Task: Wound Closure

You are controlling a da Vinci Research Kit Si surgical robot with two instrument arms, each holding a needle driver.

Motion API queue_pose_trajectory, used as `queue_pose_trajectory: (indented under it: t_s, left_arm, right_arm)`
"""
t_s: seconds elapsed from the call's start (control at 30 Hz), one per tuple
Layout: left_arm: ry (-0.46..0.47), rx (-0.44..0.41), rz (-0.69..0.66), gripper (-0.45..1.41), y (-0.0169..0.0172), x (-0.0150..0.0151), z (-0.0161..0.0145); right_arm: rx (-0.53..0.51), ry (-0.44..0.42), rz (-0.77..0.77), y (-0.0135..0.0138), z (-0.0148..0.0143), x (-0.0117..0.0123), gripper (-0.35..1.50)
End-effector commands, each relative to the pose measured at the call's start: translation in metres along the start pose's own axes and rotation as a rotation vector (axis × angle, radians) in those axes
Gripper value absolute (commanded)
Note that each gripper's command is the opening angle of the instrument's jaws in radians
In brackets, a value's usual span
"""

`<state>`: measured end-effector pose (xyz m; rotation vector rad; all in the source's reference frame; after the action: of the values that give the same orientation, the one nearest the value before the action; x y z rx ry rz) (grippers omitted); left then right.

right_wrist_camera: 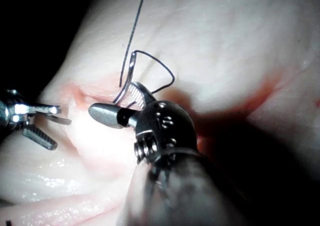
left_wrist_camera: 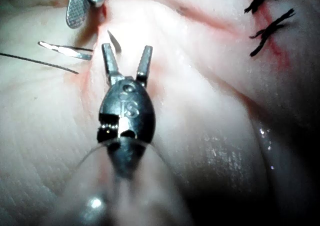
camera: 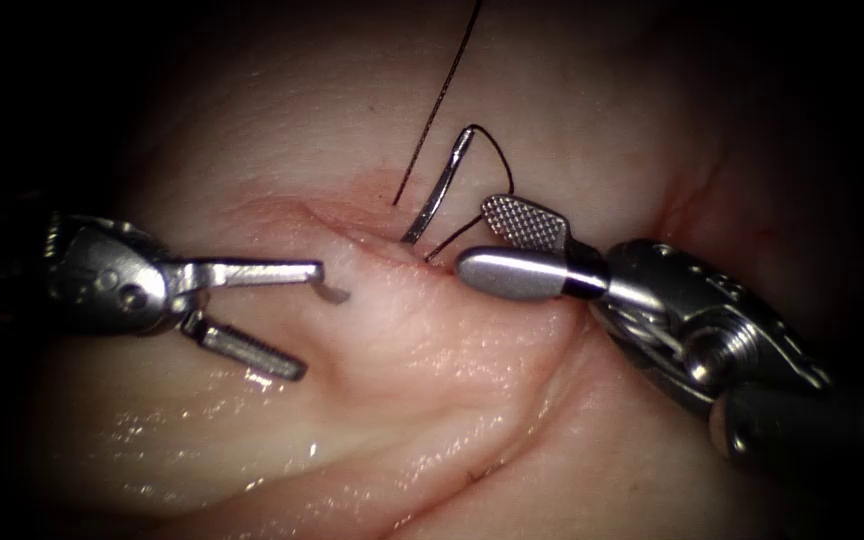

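The curved needle (camera: 437, 190) is in the tissue (camera: 432, 350). Its tail end stands out on the right side of the cut and its tip (camera: 337, 295) pokes out on the left side. Dark thread (camera: 500, 165) loops from the tail; another strand (camera: 442, 90) runs up and away. My left tool (camera: 307, 320) is open, its upper jaw just beside the needle tip, holding nothing. My right tool (camera: 474, 240) is open too, just right of the needle's tail, holding nothing. The left wrist view has the left tool (left_wrist_camera: 127, 48) with the needle tip (left_wrist_camera: 115, 40) beside one jaw. The right wrist view has the right tool (right_wrist_camera: 110, 99) beside the needle (right_wrist_camera: 127, 78).
Red fluid (camera: 372, 190) tints the cut's edges. Two finished dark stitches (left_wrist_camera: 270, 15) cross the cut further along. Wet, glossy folds of tissue (camera: 252, 430) lie in front of the tools.
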<state>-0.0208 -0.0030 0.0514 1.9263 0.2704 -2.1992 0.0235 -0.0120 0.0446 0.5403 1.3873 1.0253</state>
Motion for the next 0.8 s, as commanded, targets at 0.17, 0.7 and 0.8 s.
queue_pose_trajectory:
  t_s: [0.17, 0.7, 0.8]
  left_arm:
    - [0.017, 0.002, -0.054, 0.29, -0.0013, -0.0011, 0.0011]
    - [0.162, -0.024, -0.331, -0.45, 0.0000, 0.0008, 0.0010]
    - [0.207, -0.018, -0.451, -0.45, -0.0003, 0.0029, 0.0007]
  right_arm:
    - [0.005, -0.007, 0.000, 0.0000, 0.0006, -0.0008, 1.20]
    - [0.004, -0.021, -0.002, -0.0003, -0.0001, -0.0009, 1.11]
    - [0.004, -0.021, -0.002, -0.0004, -0.0001, -0.0010, 1.11]
